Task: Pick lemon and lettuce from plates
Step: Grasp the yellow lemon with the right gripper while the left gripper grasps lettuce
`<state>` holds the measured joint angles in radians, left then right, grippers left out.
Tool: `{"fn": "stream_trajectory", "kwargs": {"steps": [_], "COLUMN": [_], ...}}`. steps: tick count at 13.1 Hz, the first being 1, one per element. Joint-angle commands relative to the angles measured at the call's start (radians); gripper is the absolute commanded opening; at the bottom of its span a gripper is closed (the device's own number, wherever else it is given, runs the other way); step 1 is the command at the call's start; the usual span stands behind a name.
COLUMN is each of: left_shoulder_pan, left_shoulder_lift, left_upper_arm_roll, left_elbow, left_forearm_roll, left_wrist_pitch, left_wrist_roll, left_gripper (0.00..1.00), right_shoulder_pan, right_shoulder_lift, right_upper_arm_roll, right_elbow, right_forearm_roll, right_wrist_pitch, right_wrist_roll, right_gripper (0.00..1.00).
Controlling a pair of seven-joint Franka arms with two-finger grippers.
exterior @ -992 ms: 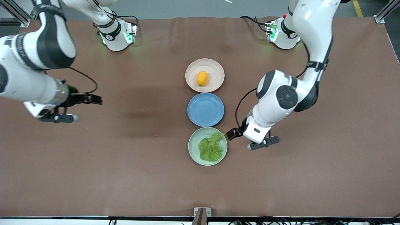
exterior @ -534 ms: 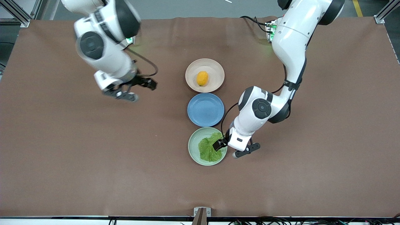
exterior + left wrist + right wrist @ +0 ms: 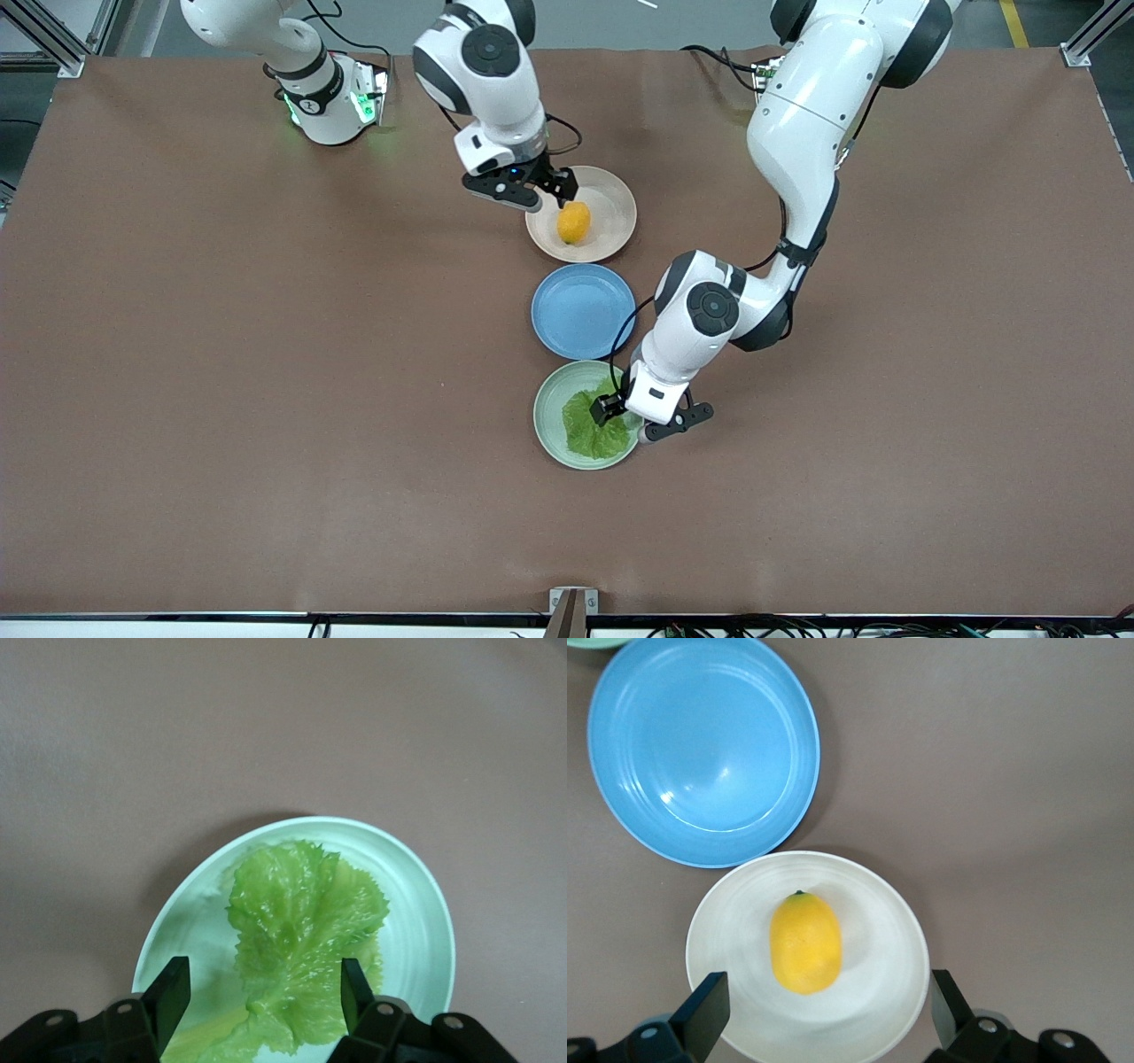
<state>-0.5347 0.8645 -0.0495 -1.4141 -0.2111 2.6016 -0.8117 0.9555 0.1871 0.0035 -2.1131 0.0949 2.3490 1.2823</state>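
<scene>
Fingers spread on both: right gripper (image 3: pixel 562 195) has swung over the smooth yellow lemon (image 3: pixel 573 221), left gripper (image 3: pixel 613 415) now over crinkly lettuce (image 3: pixel 592 429).

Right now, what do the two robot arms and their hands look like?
Both arms are glossy white with black joint bands and round black caps, with thin black cables looping near the wrists. Green lights glow on both bases. The left hand and right hand are black, each with two flat black fingers seen in the wrist views.
</scene>
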Motion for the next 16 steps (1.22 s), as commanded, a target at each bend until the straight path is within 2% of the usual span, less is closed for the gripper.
{"fn": "stream_trajectory", "kwargs": {"steps": [1, 3, 4, 5, 8, 9, 10, 11, 13, 15, 16], "left_shoulder_pan": [-0.022, -0.022, -0.022, -0.022, -0.022, -0.021, -0.021, -0.019, -0.008, 0.002, 0.019], "left_shoulder_lift": [0.024, 0.027, 0.028, 0.027, 0.025, 0.022, 0.016, 0.008, -0.028, -0.080, -0.116], "left_upper_arm_roll": [0.008, 0.008, 0.008, 0.008, 0.008, 0.008, 0.008, 0.008, 0.008, 0.008, 0.008], "left_elbow": [0.023, 0.021, 0.021, 0.021, 0.021, 0.021, 0.021, 0.023, 0.024, 0.023, 0.018], "left_forearm_roll": [-0.010, -0.005, -0.004, -0.005, -0.004, -0.007, -0.007, -0.010, -0.016, -0.017, -0.017], "left_wrist_pitch": [0.003, 0.005, 0.003, 0.003, 0.003, 0.003, 0.002, -0.002, -0.014, -0.046, -0.081], "left_wrist_roll": [-0.014, -0.014, -0.015, -0.015, -0.015, -0.015, -0.015, -0.015, -0.017, -0.018, -0.017], "left_gripper": [0.63, 0.61, 0.54, 0.41, 0.10, 0.03, 0.01, 0.00, 0.00, 0.00, 0.00], "right_shoulder_pan": [0.046, 0.074, 0.081, 0.092, 0.118, 0.123, 0.129, 0.131, 0.131, 0.129, 0.128], "right_shoulder_lift": [0.110, 0.170, 0.195, 0.215, 0.262, 0.270, 0.275, 0.278, 0.279, 0.284, 0.284], "right_upper_arm_roll": [-0.016, -0.016, -0.016, -0.016, -0.017, -0.017, -0.017, -0.019, -0.017, -0.017, -0.017], "right_elbow": [0.008, 0.012, 0.022, 0.033, 0.065, 0.064, 0.062, 0.062, 0.062, 0.062, 0.064], "right_forearm_roll": [-0.084, -0.110, -0.110, -0.110, -0.112, -0.113, -0.115, -0.118, -0.142, -0.146, -0.146], "right_wrist_pitch": [0.103, 0.168, 0.188, 0.197, 0.217, 0.231, 0.233, 0.233, 0.233, 0.234, 0.231], "right_wrist_roll": [0.139, 0.205, 0.224, 0.236, 0.270, 0.270, 0.270, 0.270, 0.270, 0.270, 0.270], "right_gripper": [1.00, 1.00, 1.00, 1.00, 1.00, 1.00, 0.99, 0.94, 0.76, 0.40, 0.14]}}
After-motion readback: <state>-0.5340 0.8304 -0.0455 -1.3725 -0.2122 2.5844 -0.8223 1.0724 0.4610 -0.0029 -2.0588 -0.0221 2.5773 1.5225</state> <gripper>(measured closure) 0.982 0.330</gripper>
